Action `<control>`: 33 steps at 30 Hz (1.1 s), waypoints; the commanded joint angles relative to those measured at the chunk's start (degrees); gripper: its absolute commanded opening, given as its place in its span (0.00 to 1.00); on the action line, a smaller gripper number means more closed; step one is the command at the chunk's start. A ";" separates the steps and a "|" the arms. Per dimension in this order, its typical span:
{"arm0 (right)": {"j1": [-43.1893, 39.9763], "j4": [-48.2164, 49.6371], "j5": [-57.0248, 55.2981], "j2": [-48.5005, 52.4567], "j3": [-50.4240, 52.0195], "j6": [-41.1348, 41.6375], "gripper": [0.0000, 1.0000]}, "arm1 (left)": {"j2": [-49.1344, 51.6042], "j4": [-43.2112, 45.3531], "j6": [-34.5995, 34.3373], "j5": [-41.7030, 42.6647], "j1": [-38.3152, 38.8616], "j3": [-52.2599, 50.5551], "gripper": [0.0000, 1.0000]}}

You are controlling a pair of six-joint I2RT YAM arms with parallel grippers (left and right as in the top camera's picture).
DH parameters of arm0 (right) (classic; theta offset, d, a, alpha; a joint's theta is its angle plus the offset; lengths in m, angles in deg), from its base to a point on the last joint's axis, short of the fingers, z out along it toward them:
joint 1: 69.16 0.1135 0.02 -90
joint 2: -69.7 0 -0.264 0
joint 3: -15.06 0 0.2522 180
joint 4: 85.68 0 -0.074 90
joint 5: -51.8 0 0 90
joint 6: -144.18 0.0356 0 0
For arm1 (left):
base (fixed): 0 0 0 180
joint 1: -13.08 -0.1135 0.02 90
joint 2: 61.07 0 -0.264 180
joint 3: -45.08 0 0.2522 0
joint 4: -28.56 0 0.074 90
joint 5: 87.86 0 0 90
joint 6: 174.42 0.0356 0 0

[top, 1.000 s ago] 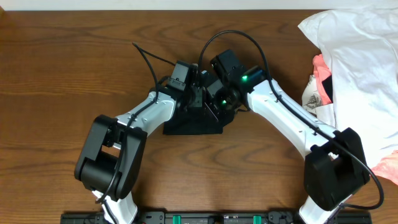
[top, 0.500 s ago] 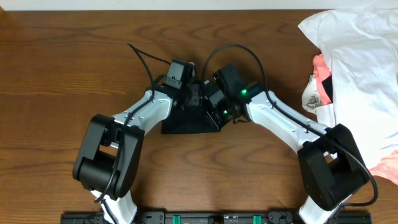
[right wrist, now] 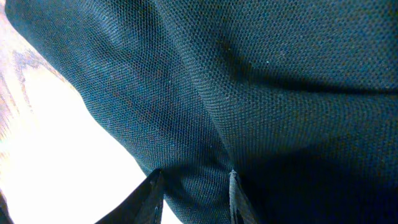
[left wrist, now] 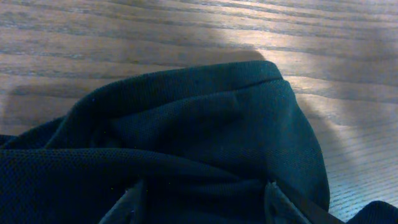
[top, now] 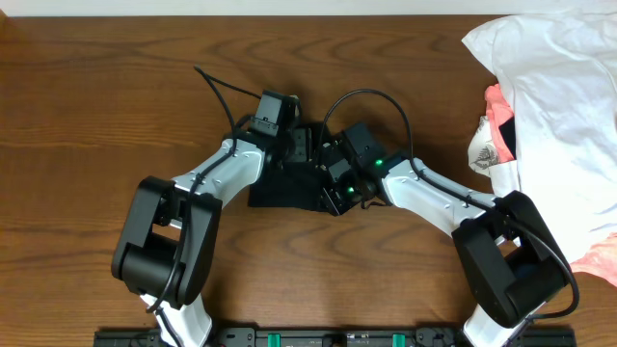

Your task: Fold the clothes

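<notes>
The black garment [top: 280, 189] lies bunched in a compact block at the middle of the wooden table. My left gripper [top: 302, 152] is at its far edge. In the left wrist view [left wrist: 205, 200] its fingers stand fairly wide, with a thick fold of the black fabric [left wrist: 205, 124] between them, raised over the table. My right gripper [top: 334, 185] is at the garment's right edge. In the right wrist view [right wrist: 194, 196] its fingers stand partly open over the black fabric [right wrist: 280, 74]. No logo lettering shows.
A heap of white garments [top: 559, 87] fills the table's right side. Coral-pink fabric [top: 496, 111] peeks out at its left edge, next to a printed patch [top: 482, 149]. Bare wood table [top: 96, 96] shows on the left and in front.
The right gripper has moved toward the front, and the left gripper and the black garment have stayed roughly in place.
</notes>
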 commanded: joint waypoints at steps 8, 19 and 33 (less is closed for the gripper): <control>-0.07 0.55 0.20 -1.38 -1.27 0.66 0.40 | -2.89 -2.78 2.12 0.28 -1.38 -0.98 0.75; -2.91 -1.60 -4.33 -20.28 -5.49 -2.95 0.48 | -20.57 -6.03 2.71 -7.96 -4.44 -0.98 0.91; -13.66 -14.82 -15.28 -25.70 -5.42 -3.39 0.57 | -20.00 -30.12 -2.03 -5.03 -8.94 -1.14 0.98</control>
